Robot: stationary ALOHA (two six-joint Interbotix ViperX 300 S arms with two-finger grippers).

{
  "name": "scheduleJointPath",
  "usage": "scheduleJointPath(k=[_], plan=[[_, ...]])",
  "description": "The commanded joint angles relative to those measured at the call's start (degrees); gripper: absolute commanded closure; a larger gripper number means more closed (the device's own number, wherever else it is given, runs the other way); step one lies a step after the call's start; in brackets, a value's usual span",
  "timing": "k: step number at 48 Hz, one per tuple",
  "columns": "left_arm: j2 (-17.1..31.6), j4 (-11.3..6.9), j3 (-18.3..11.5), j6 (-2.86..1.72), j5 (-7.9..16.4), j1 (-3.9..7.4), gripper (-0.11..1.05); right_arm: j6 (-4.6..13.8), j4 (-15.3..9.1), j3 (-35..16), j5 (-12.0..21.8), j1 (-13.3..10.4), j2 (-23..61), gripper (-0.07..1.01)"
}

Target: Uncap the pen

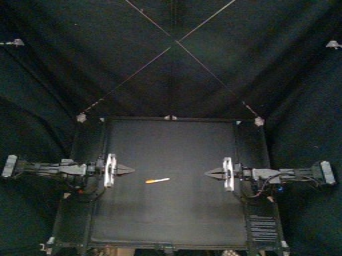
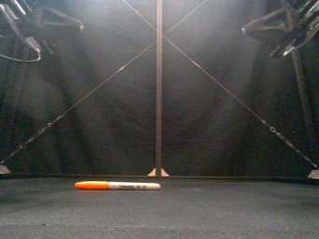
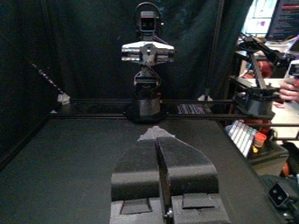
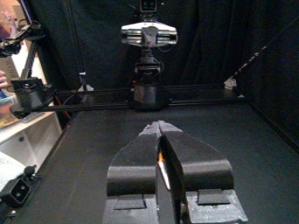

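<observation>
I see both arms stretched out level over the table (image 1: 174, 215), one coming in from each side of the frame at about the same height in the top view, their tips aimed at each other across the middle. The left gripper (image 1: 124, 172) sits left of centre and its two jaws are pressed together to a point, holding nothing; my left wrist camera shows the same closed wedge (image 3: 158, 133) facing the opposite arm. The right gripper (image 1: 211, 173) mirrors it right of centre, jaws likewise together and empty, as the right wrist view (image 4: 156, 129) confirms. From the front camera only the grippers show, in the top corners, well above the surface. The pen (image 1: 156, 181) lies flat on the table between the two tips, a little below the line joining them in the top view and touching neither. Its long axis runs nearly left to right across the frame, the right end tilted slightly upward. In the front view the orange cap (image 2: 90, 185) points left and the white barrel (image 2: 134, 186) points right, the cap seated on it.
</observation>
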Motion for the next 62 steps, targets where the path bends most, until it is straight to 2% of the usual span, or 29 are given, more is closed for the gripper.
scheduleJointPath(k=[1, 5, 8, 15, 19, 23, 29, 35, 39, 41, 47, 55, 62], plan=[[1.1, 0.09, 0.7, 0.26, -1.5, 0.0, 1.02, 0.26, 0.6, -0.4, -1.2, -0.7, 2.5, 0.95], [1.1, 0.18, 1.0, 0.26, -1.7, 0.09, 0.97, 0.88, 1.8, -1.2, -4.5, -1.9, 7.1, 0.91], [1.1, 0.09, 1.2, 0.09, -1.9, 0.09, 0.94, 0.97, 2.5, -2.6, -6.3, -3.2, 12.0, 0.88], [1.1, 0.0, 2.1, -0.09, -2.2, 0.09, 0.89, 0.97, 2.7, -7.8, -6.9, -5.4, 24.8, 0.78], [1.6, -0.09, 2.5, 0.0, -2.1, 0.09, 0.84, 0.97, 2.5, -11.0, -6.9, -5.5, 30.8, 0.66], [4.5, -0.09, 2.1, 0.18, -2.2, 0.09, 0.76, 0.97, 2.5, -14.2, -6.9, -5.6, 37.0, 0.49], [10.9, 0.09, 0.6, 0.26, -2.2, 0.09, 0.57, 0.88, 2.5, -18.5, -6.8, -5.7, 45.4, 0.17], [15.4, 0.0, -0.3, 0.26, -2.2, 0.35, 0.39, 0.79, 2.4, -21.9, -6.5, -5.4, 51.9, -0.02], [16.5, -0.09, -0.1, 0.26, -2.2, 0.7, 0.29, 0.7, 2.0, -24.3, -5.4, -5.2, 55.9, -0.03], [16.9, -0.09, 0.0, 0.09, -2.0, 0.88, 0.24, 0.79, 1.5, -25.9, -4.3, -5.1, 57.8, -0.03], [17.8, -0.7, 0.6, 0.0, -1.4, 1.14, 0.14, 0.97, 0.4, -30.3, 0.7, -4.8, 62.8, -0.03], [18.7, -1.41, 1.0, 0.0, -0.4, 1.14, 0.11, 0.62, 0.7, -35.2, 7.3, -5.0, 67.9, -0.03], [19.6, -1.93, 1.0, 0.09, 1.5, 1.14, 0.11, 0.97, 1.0, -37.5, 10.9, -5.4, 70.4, -0.02]])
